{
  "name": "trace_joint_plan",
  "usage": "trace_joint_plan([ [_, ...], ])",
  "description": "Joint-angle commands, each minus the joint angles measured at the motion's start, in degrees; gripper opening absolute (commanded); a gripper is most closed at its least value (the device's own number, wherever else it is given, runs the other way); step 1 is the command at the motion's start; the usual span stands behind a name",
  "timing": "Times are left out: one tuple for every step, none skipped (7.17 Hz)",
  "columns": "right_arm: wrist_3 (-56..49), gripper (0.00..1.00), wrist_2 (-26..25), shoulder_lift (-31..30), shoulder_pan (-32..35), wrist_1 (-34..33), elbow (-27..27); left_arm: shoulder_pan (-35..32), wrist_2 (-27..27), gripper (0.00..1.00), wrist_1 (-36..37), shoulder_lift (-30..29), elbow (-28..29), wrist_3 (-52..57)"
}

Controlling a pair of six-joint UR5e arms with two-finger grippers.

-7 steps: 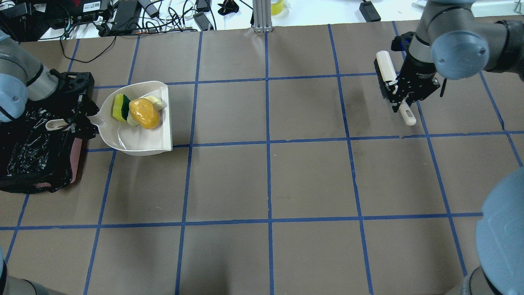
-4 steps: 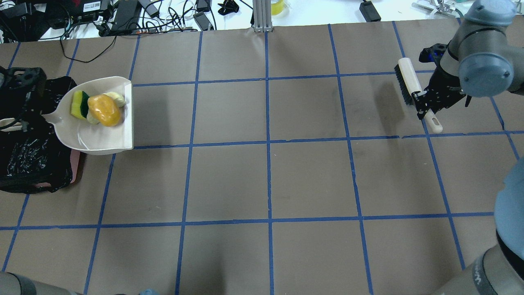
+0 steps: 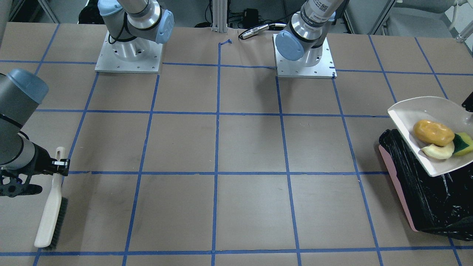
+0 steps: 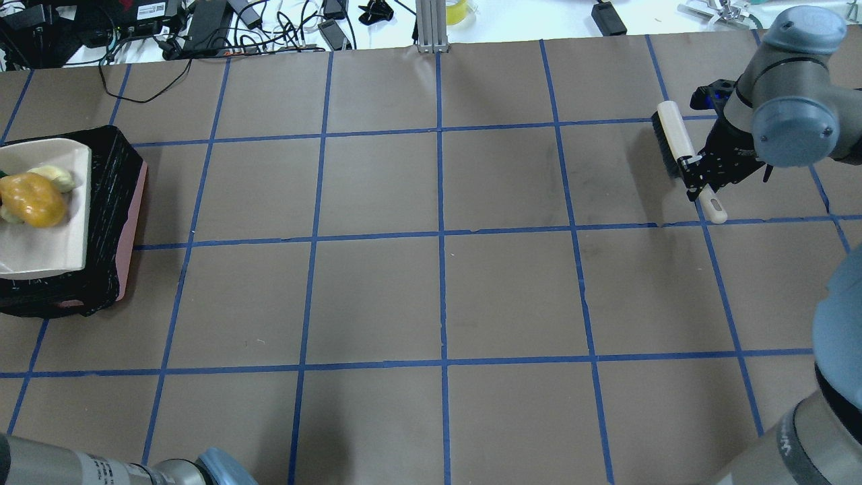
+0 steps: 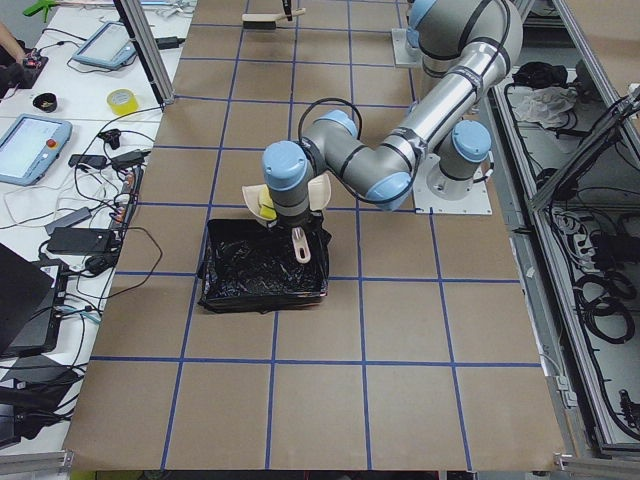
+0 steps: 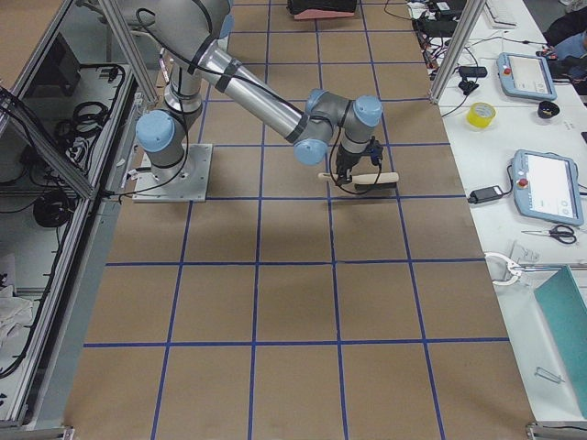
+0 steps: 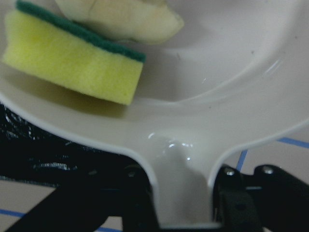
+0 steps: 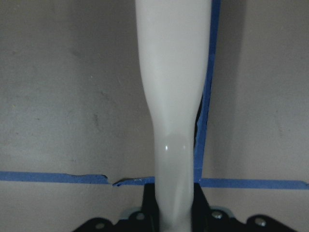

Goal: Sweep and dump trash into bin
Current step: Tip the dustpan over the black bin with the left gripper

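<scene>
The beige dustpan (image 4: 40, 249) hangs over the bin (image 4: 114, 202), a pink container lined with a black bag (image 3: 425, 192), at the table's left end. In the pan lie the orange-yellow lump (image 3: 433, 133), the pale melon-rind slice (image 3: 439, 151) and the yellow wedge with a green side (image 7: 72, 63). My left gripper (image 7: 182, 203) is shut on the dustpan's handle; it is out of the overhead view. My right gripper (image 4: 697, 176) is shut on the handle of the beige brush (image 4: 673, 135) at the far right, bristles near the table.
Cables and power bricks (image 4: 202, 27) lie beyond the table's far edge, beside an aluminium post (image 4: 431, 23). The two arm bases (image 3: 129, 51) stand on the robot's side. Blue tape lines grid the brown table.
My left arm has carried the dustpan with the trash leftward, from beside the bin to over it. My right arm moved the brush rightward and now holds nearly still.
</scene>
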Motion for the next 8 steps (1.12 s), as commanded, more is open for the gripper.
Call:
trace_joint_plan([
  [1.88,0.00,0.06,0.39,0.00,0.06,0.01,4.70,0.24,0.00,1.13,-1.25,3.80,1.90],
  [1.53,0.00,0.06,0.48,0.00,0.06,0.27,5.67,3.02,0.00,4.01,-2.47,5.55,4.07],
  [1.61,0.00,0.06,0.48,0.00,0.23,0.28,5.68,6.09,0.00,5.43,-3.62,6.96,5.05],
  [1.70,0.00,0.06,0.57,0.00,0.41,0.45,5.68,6.39,0.00,5.62,-3.63,7.32,4.97],
  [1.27,0.09,0.15,0.91,0.00,0.15,0.63,4.98,7.08,0.00,9.36,-3.28,7.07,5.50],
  [1.61,0.55,0.15,0.92,0.00,0.06,0.54,2.54,13.01,0.00,13.23,-3.28,7.15,6.72],
  [1.79,0.80,0.15,1.01,-0.08,0.06,0.54,-1.58,20.12,0.00,14.75,-2.93,7.15,4.47],
  [1.70,0.97,0.15,1.01,-0.08,0.06,0.37,-5.27,26.89,0.00,15.54,-3.36,7.15,1.66],
])
